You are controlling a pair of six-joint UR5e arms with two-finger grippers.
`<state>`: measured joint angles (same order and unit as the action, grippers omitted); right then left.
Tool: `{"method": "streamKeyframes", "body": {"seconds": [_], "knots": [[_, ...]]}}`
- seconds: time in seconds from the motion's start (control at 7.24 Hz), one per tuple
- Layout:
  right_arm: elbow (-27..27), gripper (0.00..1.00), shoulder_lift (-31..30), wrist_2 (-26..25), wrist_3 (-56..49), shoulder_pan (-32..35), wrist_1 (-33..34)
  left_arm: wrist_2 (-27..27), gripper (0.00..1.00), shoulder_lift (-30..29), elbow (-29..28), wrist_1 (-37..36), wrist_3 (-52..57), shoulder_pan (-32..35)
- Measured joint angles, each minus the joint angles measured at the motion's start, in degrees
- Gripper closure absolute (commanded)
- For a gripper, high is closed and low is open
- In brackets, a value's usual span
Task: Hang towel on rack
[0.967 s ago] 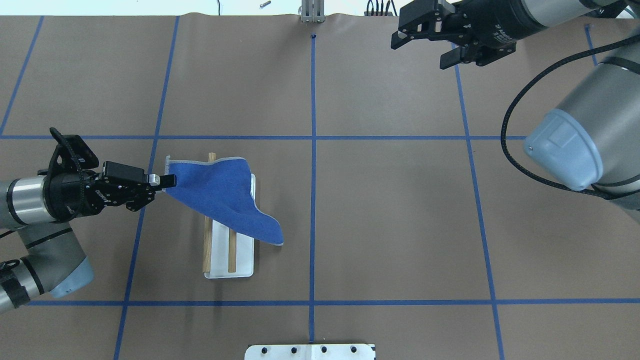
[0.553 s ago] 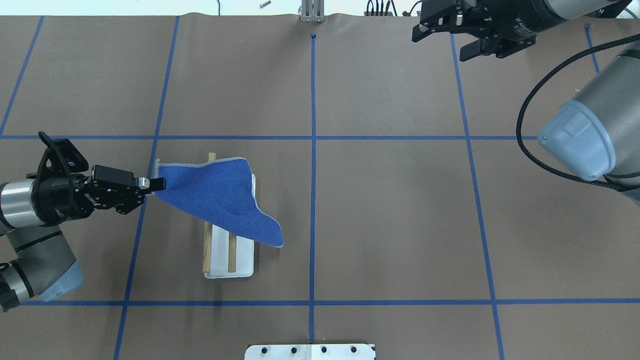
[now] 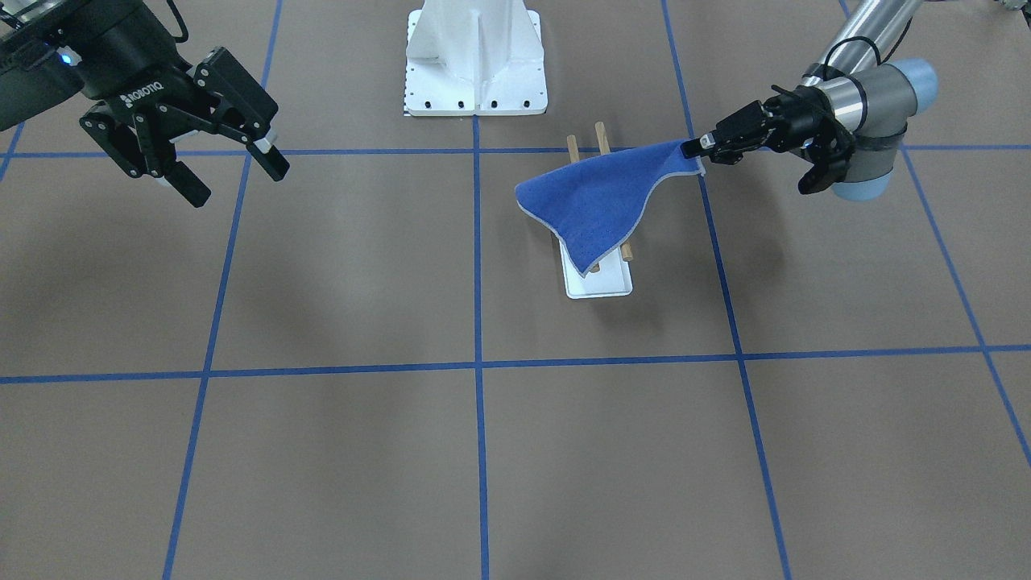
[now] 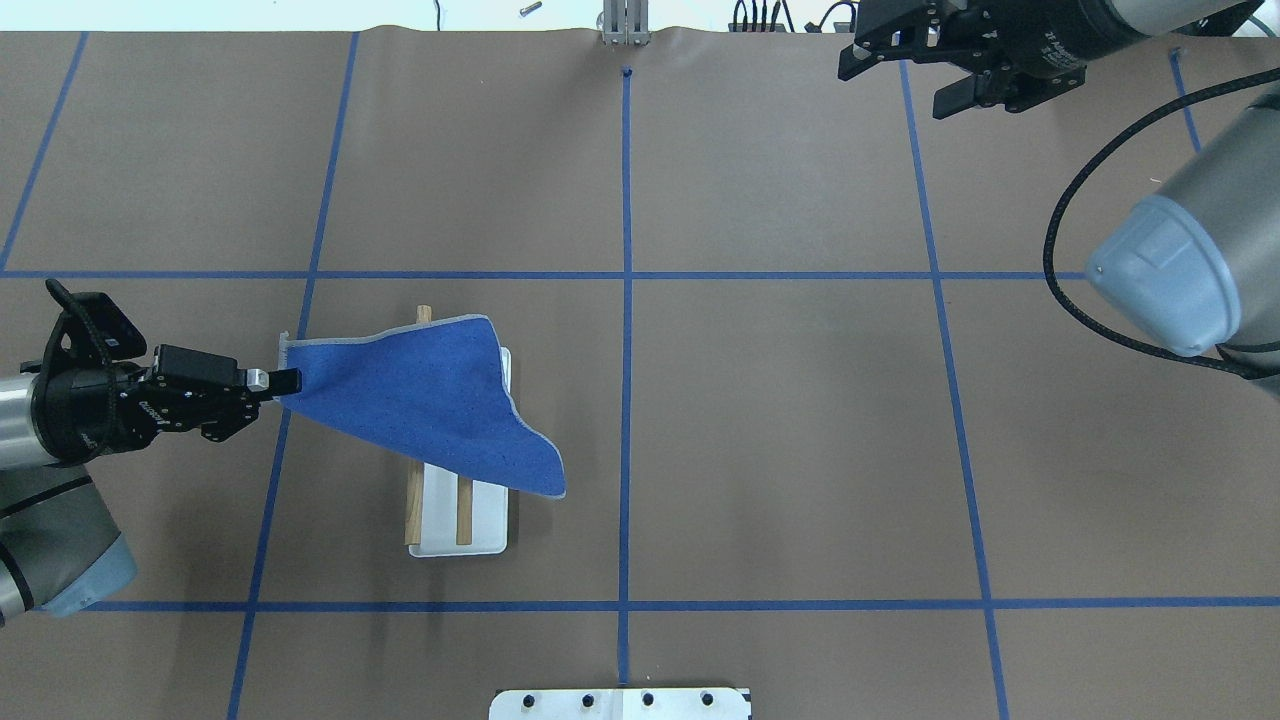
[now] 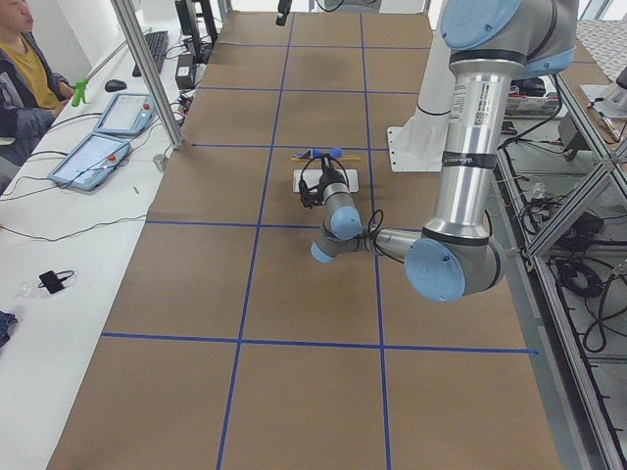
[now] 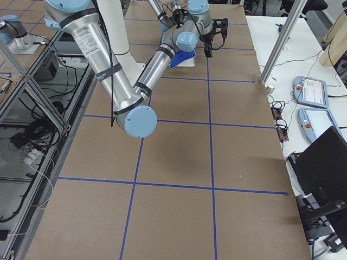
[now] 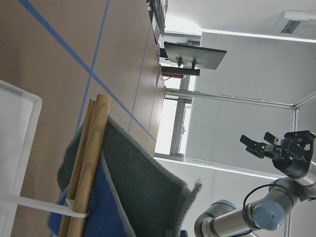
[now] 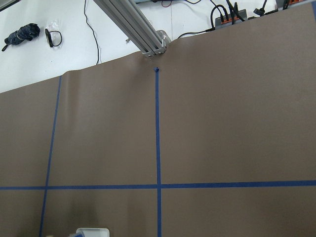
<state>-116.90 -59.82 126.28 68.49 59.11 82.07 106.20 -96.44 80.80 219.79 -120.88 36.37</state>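
Note:
The blue towel (image 4: 420, 400) lies draped over the rack (image 4: 462, 525), whose two wooden dowels and white base show below it; it also shows in the front view (image 3: 600, 197) over the rack (image 3: 600, 282). My left gripper (image 4: 283, 381) is shut on the towel's left corner and holds it stretched out to the left of the rack; it also shows in the front view (image 3: 694, 148). The towel's other corner hangs down on the rack's right side. My right gripper (image 4: 905, 75) is open and empty, high at the table's far right, and shows in the front view (image 3: 229, 173). The left wrist view shows a dowel (image 7: 89, 163) with the towel (image 7: 143, 192) over it.
A white ribbed metal pedestal (image 3: 475, 56) stands at the robot's side of the table, mid-width, its edge in the overhead view (image 4: 620, 703). Blue tape lines grid the brown table. An aluminium post (image 4: 622, 25) stands at the far edge.
My left gripper has pulled the towel's corner further left, stretching the cloth over the rack. My right gripper has moved further right and toward the table's far edge.

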Motion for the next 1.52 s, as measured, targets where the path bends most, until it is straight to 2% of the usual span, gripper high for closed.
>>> {"method": "streamKeyframes", "body": {"seconds": [0.14, 0.69, 1.11, 1.24, 1.52], "knots": [[0.0, 0.0, -0.13, -0.04, -0.01, 0.0, -0.04, -0.02, 0.03, 0.5, -0.5, 0.04, 0.02, -0.04], [0.0, 0.0, -0.13, -0.07, 0.05, -0.04, -0.07, -0.3, 0.02, 2.27, -1.11, 0.27, 0.05, 0.61], [0.03, 0.0, -0.26, -0.07, 0.05, 0.23, -0.05, -0.41, 0.02, 2.21, -0.76, -0.02, 0.05, 6.83], [0.06, 0.0, -0.44, -0.07, 0.01, 0.61, -0.01, -0.39, 0.02, 2.13, -0.78, -1.85, 0.27, 11.02], [0.35, 0.0, -0.96, -0.13, -0.04, 1.99, 0.07, -0.11, 0.02, 2.08, -0.3, -11.89, 7.51, 18.46]]}}
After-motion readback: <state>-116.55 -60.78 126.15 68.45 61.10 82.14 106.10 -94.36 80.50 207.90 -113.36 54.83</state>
